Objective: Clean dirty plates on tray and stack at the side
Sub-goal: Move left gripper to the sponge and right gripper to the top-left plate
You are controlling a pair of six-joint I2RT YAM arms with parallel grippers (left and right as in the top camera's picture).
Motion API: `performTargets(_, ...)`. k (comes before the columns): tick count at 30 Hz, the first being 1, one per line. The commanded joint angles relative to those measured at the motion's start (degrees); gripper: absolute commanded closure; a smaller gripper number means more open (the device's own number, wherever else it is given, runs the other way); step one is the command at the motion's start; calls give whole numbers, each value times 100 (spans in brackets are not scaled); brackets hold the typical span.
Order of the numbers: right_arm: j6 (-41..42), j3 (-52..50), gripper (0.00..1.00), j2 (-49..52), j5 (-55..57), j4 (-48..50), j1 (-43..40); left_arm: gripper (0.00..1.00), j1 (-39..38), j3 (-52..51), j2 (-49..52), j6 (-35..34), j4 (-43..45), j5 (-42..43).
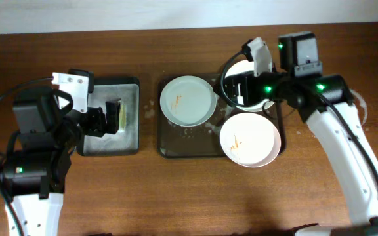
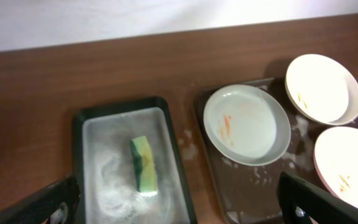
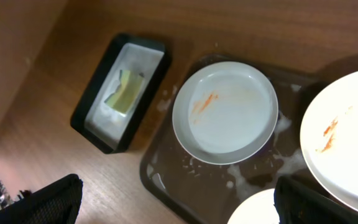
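Brown wooden bench (image 1: 176,196). At centre, foam-wet tray (image 1: 186,143) bearing all three smeared plates (image 1: 188,100). Over the far-right plate (image 2: 323,88), right claw (image 3: 179,208), spread wide, empty. Left of tray, tub (image 2: 78,162) with sponge (image 2: 143,165) just beneath left claw (image 2: 179,210), likewise spread and empty. Sponge's long axis crosswise to the closing line, so probably pinched across its narrow width. No legible writing anywhere.

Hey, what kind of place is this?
Likely a lab test bench rather than a kitchen: a wooden table, a foamy tray with three smeared plates, and a sponge in a soapy tub.
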Motion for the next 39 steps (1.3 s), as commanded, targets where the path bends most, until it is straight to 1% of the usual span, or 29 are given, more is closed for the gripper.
performTargets(1, -153, 105, 2, 501, -195, 190, 44, 1, 28, 103, 81, -35, -101, 487)
performTargets(2, -153, 105, 0, 632, -188, 225, 44, 1, 28, 103, 81, -37, -131, 595)
performTargets(3, -70, 105, 4, 807, -175, 260, 44, 1, 28, 103, 81, -35, -140, 713)
performTargets(4, 164, 105, 5, 942, -96, 280, 44, 1, 28, 103, 81, -35, -144, 831)
performTargets(6, 903, 105, 6, 1255, 385, 319, 74, 1, 28, 103, 81, -35, -192, 1032)
performTargets(7, 1224, 105, 9, 1403, 675, 339, 111, 1, 31, 103, 81, -35, -203, 1128)
performTargets(10, 1777, 103, 17, 1727, 1209, 494, 275, 1, 28, 103, 116, -35, -240, 1237)
performTargets(11, 2020, 103, 21, 1845, 1499, 595, 380, 1, 31, 103, 149, -33, -264, 1231)
performTargets(13, 2358, 105, 33, 2004, 1937, 758, 570, 1, 31, 103, 260, -61, -339, 1040)
performTargets(15, 2546, 105, 38, 2114, 2267, 898, 737, 1, 31, 103, 385, -389, -424, 619)
performTargets(16, 2699, 105, 39, 2199, 2559, 977, 852, 1, 31, 103, 479, -713, -474, 249)
performTargets(18, 2774, 103, 40, 2319, 2881, 1104, 1019, 1, 31, 103, 678, -1379, -592, -490)
performTargets(21, 3016, 103, 40, 2511, 3333, 1198, 1165, 2, 31, 103, 890, -1749, -612, -907)
performTargets(27, 3075, 103, 40, 2929, 3414, 1513, 1143, 2, 28, 103, 1231, -1749, -549, -1010)
performTargets(28, 3073, 103, 44, 2986, 3412, 1563, 1134, 2, 28, 103, 1274, -1749, -551, -1032)
performTargets(30, 3069, 103, 47, 3097, 3373, 1674, 1117, 2, 28, 103, 1370, -1749, -555, -1040)
performTargets(32, 3067, 103, 52, 3145, 3351, 1733, 1106, 1, 28, 103, 1443, -1749, -551, -1040)
performTargets(35, 3062, 103, 55, 3185, 3353, 1840, 1108, 1, 31, 103, 1512, -1749, -549, -1043)
performTargets(39, 3064, 103, 55, 3370, 3353, 1991, 1106, 1, 31, 103, 1567, -1749, -551, -1043)
